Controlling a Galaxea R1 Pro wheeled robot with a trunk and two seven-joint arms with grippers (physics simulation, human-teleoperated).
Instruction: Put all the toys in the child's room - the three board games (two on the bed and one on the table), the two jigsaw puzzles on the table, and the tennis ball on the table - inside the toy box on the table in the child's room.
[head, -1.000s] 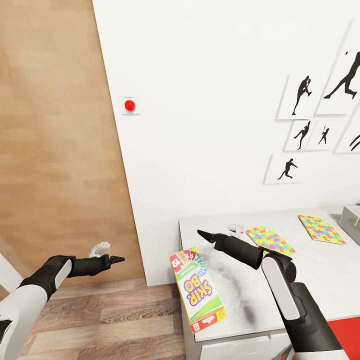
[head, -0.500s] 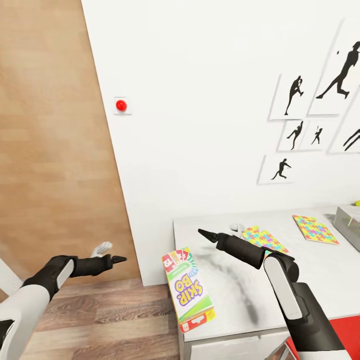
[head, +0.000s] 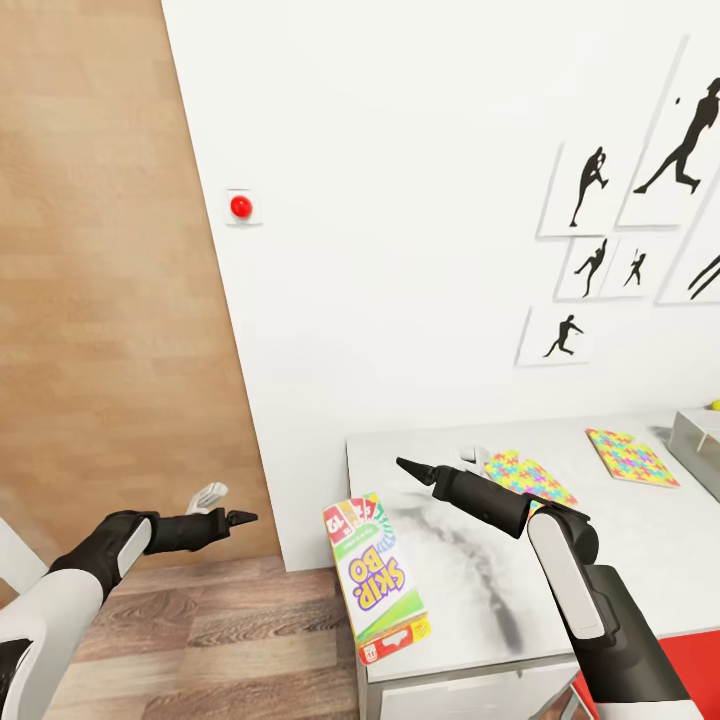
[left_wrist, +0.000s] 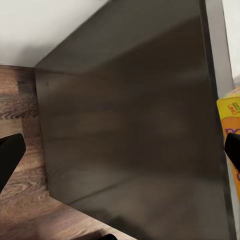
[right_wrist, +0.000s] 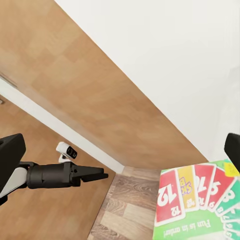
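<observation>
White tabletop (head: 600, 560) carries the Skip-Bo box (head: 378, 580) overhanging its edge; I judge it next, both claws (head: 408, 466) (head: 240, 517) empty, spread wide.

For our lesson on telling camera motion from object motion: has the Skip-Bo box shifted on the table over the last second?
No. The Skip-Bo box overhangs the table's front-left corner just as before; box, table and wall pictures slid left together, so the camera moved.

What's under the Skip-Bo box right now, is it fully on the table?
The Skip-Bo box lies flat on the white table at its left front corner, one long edge overhanging the wooden floor. Whatever is directly beneath the box is covered.
</observation>
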